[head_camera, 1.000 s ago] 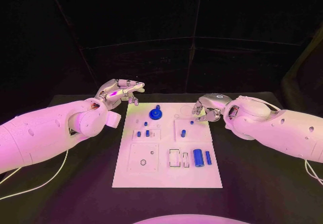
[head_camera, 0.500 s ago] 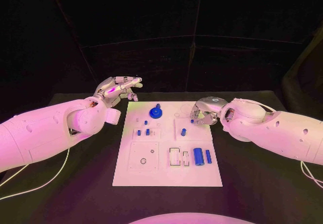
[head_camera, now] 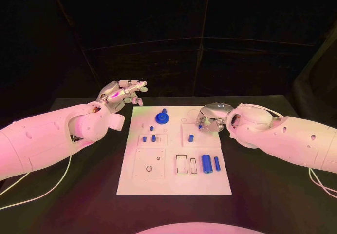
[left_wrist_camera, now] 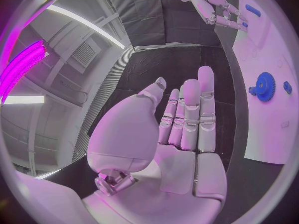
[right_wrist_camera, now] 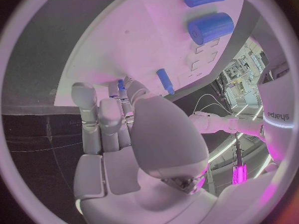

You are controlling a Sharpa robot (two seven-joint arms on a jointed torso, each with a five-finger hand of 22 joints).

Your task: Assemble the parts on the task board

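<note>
The white task board (head_camera: 176, 180) lies mid-table. A blue gear (head_camera: 162, 117) sits near its far edge, with small blue pegs (head_camera: 149, 138) below it and another peg (head_camera: 191, 138) to their right. A thick blue cylinder (head_camera: 207, 163) and a thin blue pin (head_camera: 217, 164) lie at the near right. My right hand (head_camera: 211, 118) hangs over the board's far right part. In the right wrist view its fingertip and thumb are near a small blue peg (right_wrist_camera: 121, 84), which also appears in the head view (head_camera: 199, 126). My left hand (head_camera: 123, 92) is raised off the board's far left corner, fingers straight, holding nothing.
The board (right_wrist_camera: 143, 40) has several empty sockets and rectangular slots (head_camera: 187, 165). The left wrist view shows the gear (left_wrist_camera: 266, 86) on the board (left_wrist_camera: 274, 129), with my right hand (left_wrist_camera: 215, 7) beyond it. Black tabletop (head_camera: 84, 185) surrounds the board.
My right hand has shifted left and lower toward the small blue peg. My left hand has risen a little and its fingers have kept about the same pose.
</note>
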